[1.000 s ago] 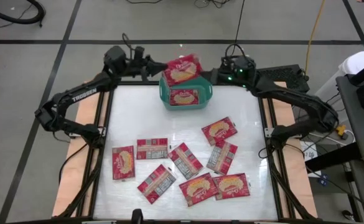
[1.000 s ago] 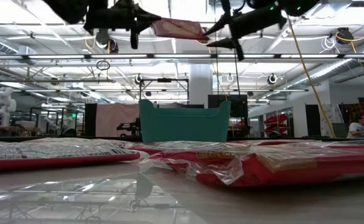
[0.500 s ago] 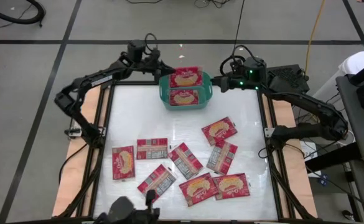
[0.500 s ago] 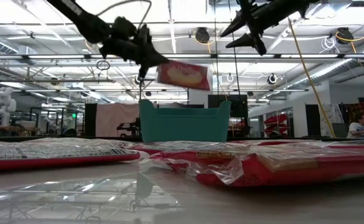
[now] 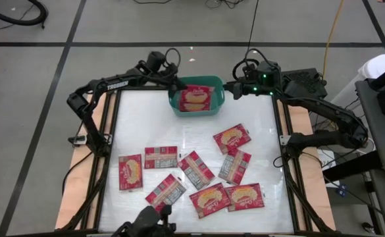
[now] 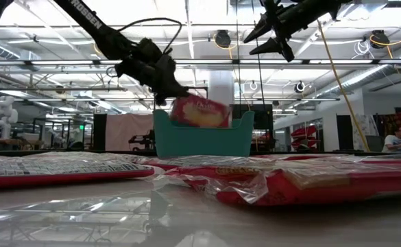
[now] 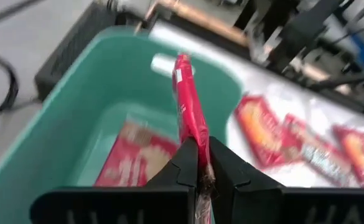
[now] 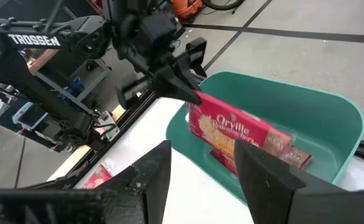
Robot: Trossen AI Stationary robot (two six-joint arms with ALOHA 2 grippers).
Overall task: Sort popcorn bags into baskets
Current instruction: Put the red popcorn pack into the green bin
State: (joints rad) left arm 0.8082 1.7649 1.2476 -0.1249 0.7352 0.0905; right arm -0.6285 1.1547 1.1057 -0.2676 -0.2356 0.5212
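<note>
A red popcorn bag (image 5: 195, 97), long axis along the teal basket (image 5: 214, 108), hangs tilted inside it above another packet (image 7: 138, 158). The left gripper (image 7: 200, 163) pinches its edge. The right gripper (image 8: 197, 163) hovers beside, fingers apart.

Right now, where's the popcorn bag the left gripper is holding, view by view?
High view: held popcorn bag over the teal basket, top centre.
Low view: bag tilted at the basket rim, centre.
Left wrist view: bag edge-on between fingers.
Right wrist view: bag inside the basket.
Shared landmark: the basket.
</note>
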